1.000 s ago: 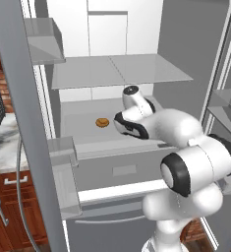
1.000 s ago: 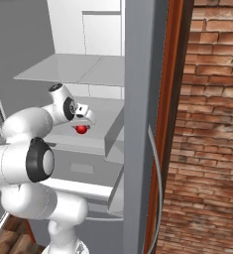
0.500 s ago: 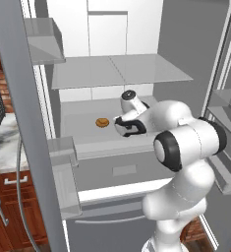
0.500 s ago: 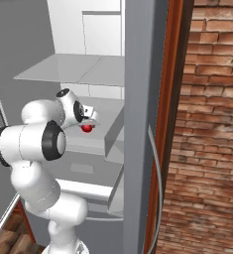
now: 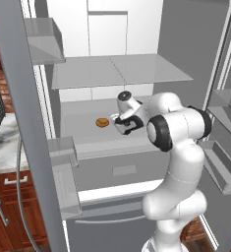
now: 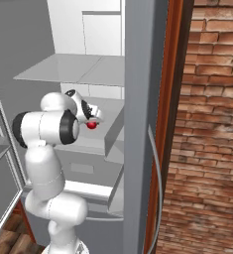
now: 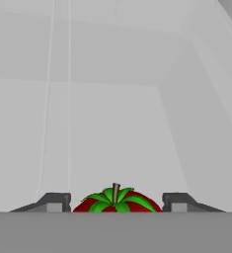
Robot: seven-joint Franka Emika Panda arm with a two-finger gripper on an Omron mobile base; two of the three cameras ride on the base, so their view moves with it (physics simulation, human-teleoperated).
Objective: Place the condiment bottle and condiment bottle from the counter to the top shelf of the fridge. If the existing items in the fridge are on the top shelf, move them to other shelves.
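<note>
A small red tomato [image 7: 116, 203] with a green stem sits between my gripper's [image 7: 116, 200] two fingertips, which press against its sides. From the right base view, the tomato [image 6: 91, 125] hangs under the gripper [image 6: 91, 119] just above the deeper lower shelf [image 6: 113, 116]. Seen from the left base, the gripper [image 5: 123, 121] is over that lower shelf [image 5: 85, 134], right of the tan bun [image 5: 102, 122]. The top shelf [image 5: 117, 71] with its seam line is bare. Both condiment bottles are out of view. A strip of the marble counter [image 5: 0, 140] shows at far left.
The fridge's white back wall and dark grey side walls close in the shelf on three sides. A grey drawer front [image 5: 124, 170] lies below the lower shelf. Door bins [image 5: 63, 147] hang on the open left door and more bins [image 5: 225, 147] on the right. A brick wall [image 6: 207, 124] stands right of the fridge.
The gripper has carried the tomato deeper into the fridge over the lower shelf, and the forearm has swung further into the fridge. The bun has not moved.
</note>
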